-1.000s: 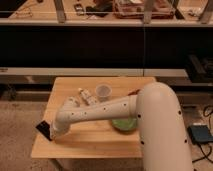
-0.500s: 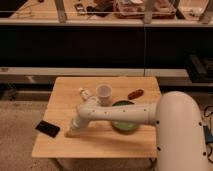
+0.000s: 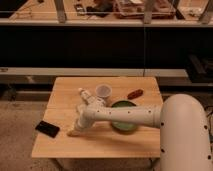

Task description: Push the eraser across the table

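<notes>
The eraser [image 3: 47, 129] lies at the very left edge of the worktop [image 3: 125, 142], one corner seeming to hang over the rim, so my worry is that any further nudge leftward would tip it onto the floor. The tool [image 3: 75, 131] sits low on the worktop just right of the eraser, apart from it; its state I cannot tell. The eraser looks like a flat, black, phone-like slab, lying skewed.
</notes>
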